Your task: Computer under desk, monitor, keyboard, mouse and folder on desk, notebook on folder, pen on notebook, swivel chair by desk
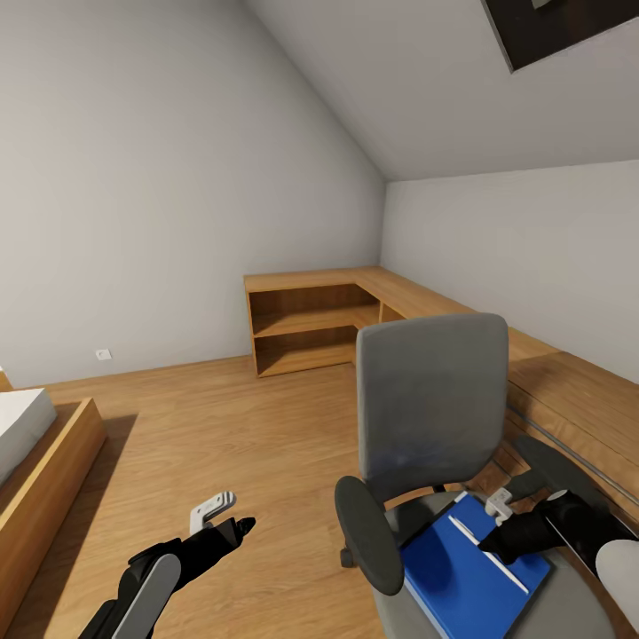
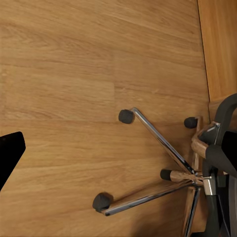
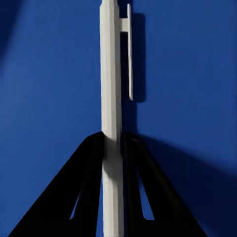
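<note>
Swivel chair (image 1: 432,417): grey, tall back, black armrests; lower right of the head view, on the light wood floor (image 1: 222,426). Its metal star base (image 2: 163,182) and castors show in the left wrist view.

Folder (image 1: 470,572): bright blue, flat on the chair seat, lower right of frame.

Pen (image 3: 111,113): white, slim, with a clip; lying on the folder.

Right gripper (image 3: 113,143): black fingers closed narrowly against both sides of the pen barrel, directly over the folder.

Left gripper (image 1: 235,525): lower left of the head view, above bare floor, well apart from the chair; whether its fingers are wide or narrow I cannot tell.

Low light-wood cabinet (image 1: 311,324): L-shaped, open shelves, mid-frame along the back and right walls.

Bed corner (image 1: 35,444): far left edge.

Skylight (image 1: 550,27): upper right.
</note>
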Available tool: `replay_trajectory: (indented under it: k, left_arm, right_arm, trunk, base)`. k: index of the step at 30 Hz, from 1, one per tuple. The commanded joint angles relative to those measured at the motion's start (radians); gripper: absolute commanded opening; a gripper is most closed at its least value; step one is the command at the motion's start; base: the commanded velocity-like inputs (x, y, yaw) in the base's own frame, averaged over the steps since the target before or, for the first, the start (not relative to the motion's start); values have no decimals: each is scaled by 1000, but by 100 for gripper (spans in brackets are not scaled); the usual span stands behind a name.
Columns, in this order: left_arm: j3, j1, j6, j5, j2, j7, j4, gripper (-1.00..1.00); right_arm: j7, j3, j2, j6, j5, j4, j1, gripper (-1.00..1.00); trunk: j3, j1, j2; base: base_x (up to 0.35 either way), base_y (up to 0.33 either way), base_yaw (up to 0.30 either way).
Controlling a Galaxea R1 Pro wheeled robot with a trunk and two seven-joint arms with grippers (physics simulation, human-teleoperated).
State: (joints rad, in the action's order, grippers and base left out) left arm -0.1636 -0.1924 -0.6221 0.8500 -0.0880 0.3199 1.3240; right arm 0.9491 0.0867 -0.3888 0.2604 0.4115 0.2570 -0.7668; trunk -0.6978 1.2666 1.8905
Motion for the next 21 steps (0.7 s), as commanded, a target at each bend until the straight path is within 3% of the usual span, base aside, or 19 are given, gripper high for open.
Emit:
replay_trajectory:
  k: [1,15,21]
  left_arm:
    - [-2,-1,-1,11,-1,10,1,100]
    - [-2,-1,-1,10,-1,10,1,100]
    - [-2,-1,1,9,-1,10,1,100]
  right_arm:
    - [2,8,-1,13,-8,2,0,-100]
    - [2,8,0,13,-8,2,0,-100]
    - [2,8,1,13,-8,2,0,-100]
  trunk:
    - [-1,0,1]
    - [-1,0,1]
    - [18,-23,-41]
  base:
    - [0,0,0]
    - [0,0,0]
    - [0,0,0]
